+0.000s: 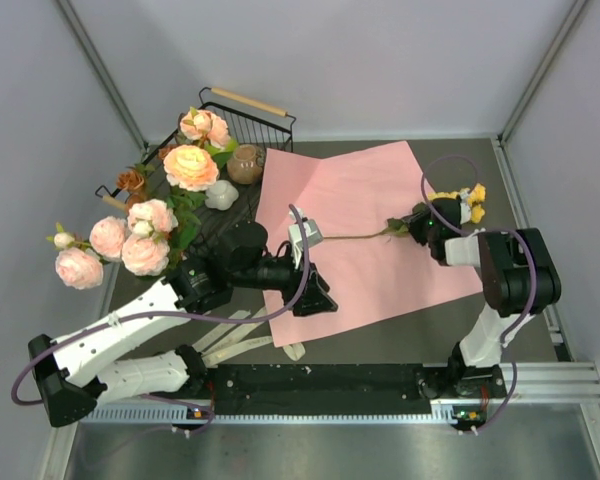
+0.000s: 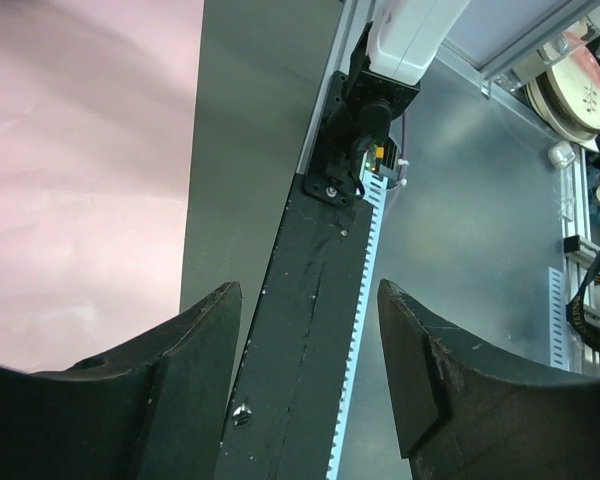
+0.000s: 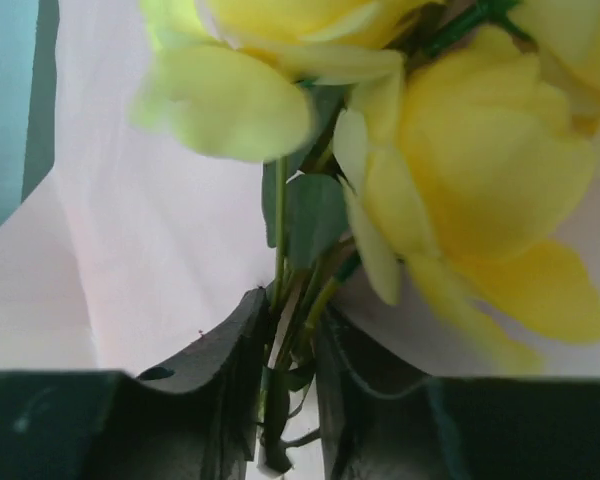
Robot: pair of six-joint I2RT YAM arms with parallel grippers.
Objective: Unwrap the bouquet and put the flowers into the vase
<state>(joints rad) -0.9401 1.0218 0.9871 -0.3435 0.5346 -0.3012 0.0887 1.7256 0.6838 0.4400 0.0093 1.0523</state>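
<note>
Grey panels wall in the dark desk [image 1: 380, 338], and a flat sheet of pink wrapping paper [image 1: 380, 195] covers its middle out toward the far right corner. From where I stand, the right tool [image 3: 285, 388] is pinched narrow on the thin green stems of the small yellow artificial roses [image 1: 470, 203], just under the heads, by the paper's right edge. The left tool [image 2: 308, 290] hangs partly open with nothing in it, near the paper's near left corner.

The small white ribbed ceramic vase [image 1: 220, 195] sits in the black wire basket [image 1: 212, 222] at the far left corner, well apart from the roses, so this looks like the pick-up before the carry. To do it well I'd want the grip firm before lifting, then a rise high enough that the trailing stem clears the paper and doesn't drag it. After that, cross to the far left and lower the stem end first into the vase mouth.

Only the overhead view shows that long stem running toward the desk's middle, and the vase. Only the right wrist view shows the dark fingers [image 3: 230, 350] bracketing the stems. The left wrist view adds just paper, bare desk, the black base rail [image 2: 300, 330] with my right arm's base, and dishes on shelving beyond.
</note>
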